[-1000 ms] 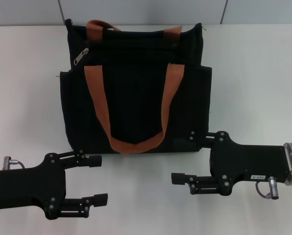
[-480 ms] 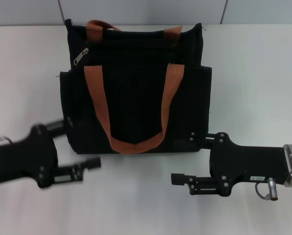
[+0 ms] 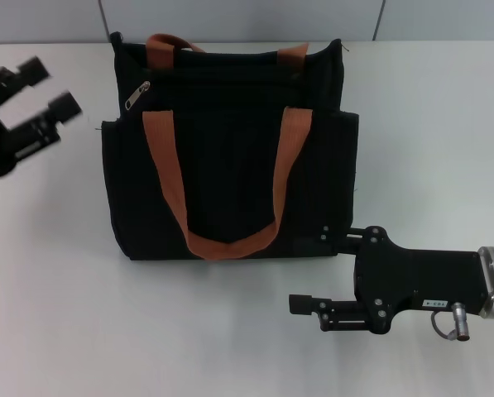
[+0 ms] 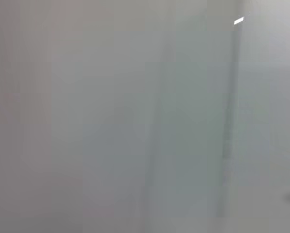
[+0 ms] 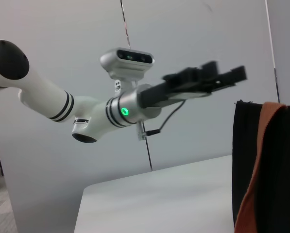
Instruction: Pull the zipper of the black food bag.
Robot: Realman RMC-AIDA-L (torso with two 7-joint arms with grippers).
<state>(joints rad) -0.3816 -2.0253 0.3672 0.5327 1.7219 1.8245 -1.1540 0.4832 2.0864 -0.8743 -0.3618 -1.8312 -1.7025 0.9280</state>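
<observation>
The black food bag (image 3: 230, 165) stands on the white table with its orange-brown handles on top; its edge also shows in the right wrist view (image 5: 276, 165). The silver zipper pull (image 3: 137, 96) sits at the bag's upper left corner. My left gripper (image 3: 52, 87) is open and raised, left of that corner and apart from the bag; it also shows in the right wrist view (image 5: 222, 75), held high in the air. My right gripper (image 3: 314, 270) is open and empty by the bag's lower right corner. The left wrist view shows only a blurred grey surface.
The white table (image 3: 429, 124) extends on both sides of the bag. A grey wall (image 3: 247, 16) runs along the table's far edge.
My left arm has swung up from the table's front left to beside the bag's upper left corner. The right arm and the bag have not moved.
</observation>
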